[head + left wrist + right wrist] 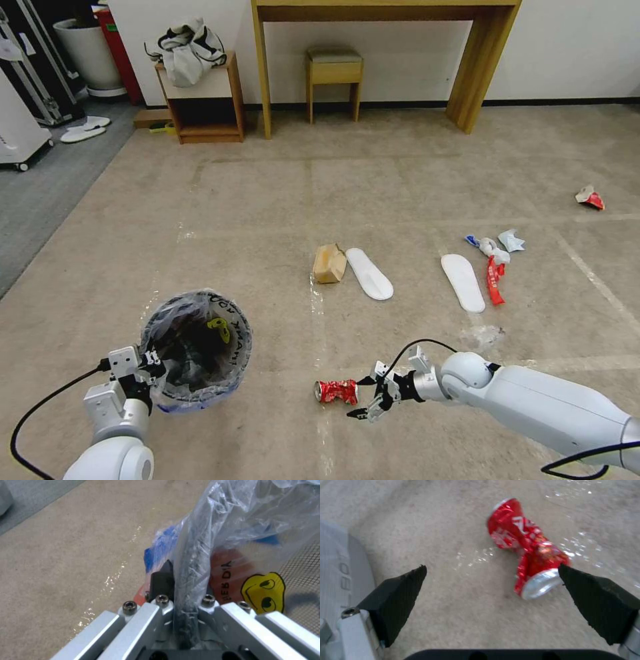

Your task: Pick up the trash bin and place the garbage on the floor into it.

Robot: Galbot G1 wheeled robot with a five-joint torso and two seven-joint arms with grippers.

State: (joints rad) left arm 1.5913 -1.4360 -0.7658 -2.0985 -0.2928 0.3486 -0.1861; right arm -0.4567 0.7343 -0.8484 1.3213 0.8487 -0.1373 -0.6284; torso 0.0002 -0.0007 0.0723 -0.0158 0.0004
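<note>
Red crushed can (336, 391) lies on the beige floor (267, 220) just in front of the right gripper (373, 400), whose black pads (400, 600) stand wide apart, low and close to it. In the right wrist view the can (526, 547) sits off toward one pad, not centred between them, so shift sideways first, then drop and close across the dented waist, not the slick end rim. Left gripper (143, 370) is clamped on the rim of the trash bin (197, 347), pinching the clear liner bag (233, 517) with it; probably bin wall and bag both, hard to tell. Keep the bin level and mouth up. Other garbage is farther out: brown paper bag (329, 263), two white slippers (369, 273), red wrapper (495, 280), crumpled papers (497, 244).
</note>
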